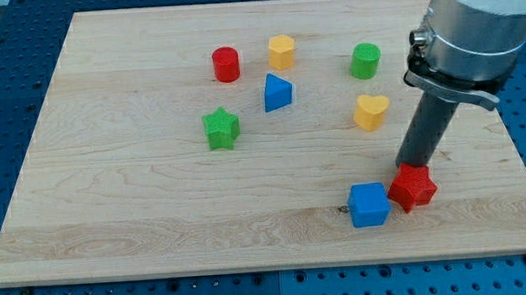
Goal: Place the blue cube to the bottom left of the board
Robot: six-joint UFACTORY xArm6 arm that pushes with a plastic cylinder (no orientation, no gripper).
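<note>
We have no fingers, so there is nothing to open, close or hold with; we only have my tip (413, 167), the bottom end of a dark rod. It sits just behind the red block (414, 188), at about its 12 o'clock, and looks to be touching it, though the very end is hidden.

Going from the view's left to right on the board (111, 212): a green star (221, 129), a red cylinder (226, 65) at its 12 o'clock, then a blue wedge-shaped block (277, 93) with a yellow block (282, 51) at its 12 o'clock. Next comes the blue cube (369, 204), near the view's bottom edge and well to the right of the middle. The red block touches it at its 2 o'clock. Farther up are a green cylinder (365, 61) and a yellow heart (371, 111).

The cube must go far toward 9 o'clock. We think the trouble is the red block: if we push from here, it may go along too, or knock the cube crooked. The cube could also slide off the near edge.
</note>
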